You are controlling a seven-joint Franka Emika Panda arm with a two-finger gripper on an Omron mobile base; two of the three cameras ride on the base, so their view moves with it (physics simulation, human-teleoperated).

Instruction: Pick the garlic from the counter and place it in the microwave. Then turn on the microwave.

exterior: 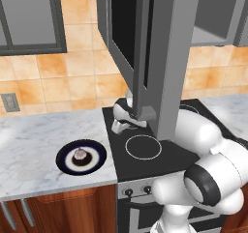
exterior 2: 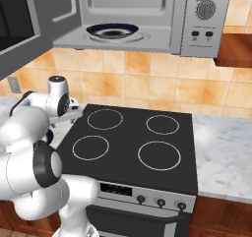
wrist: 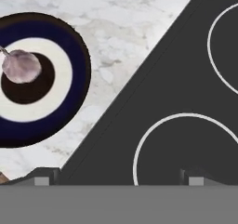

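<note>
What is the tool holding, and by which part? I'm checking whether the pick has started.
Nothing: the tool is open, and the garlic lies on its plate.

1. The open microwave door [exterior: 145, 48] hides only part of the hand and arm in the left base view; a finger can be made out there.
2. The plate [wrist: 44, 79] is cut off by the left edge of the hand view.
3. In the right base view, the arm [exterior 2: 29, 147] hides the left edge of the stove [exterior 2: 133, 147] and the counter [exterior 2: 221, 152] beyond it.
4. The microwave [exterior 2: 147, 19] is cut off by the top edge of the right base view.
5. The garlic [exterior: 80, 154] is too small in the left base view to show detail.
6. The stove knobs [exterior 2: 160, 200] carry no legible markings.
</note>
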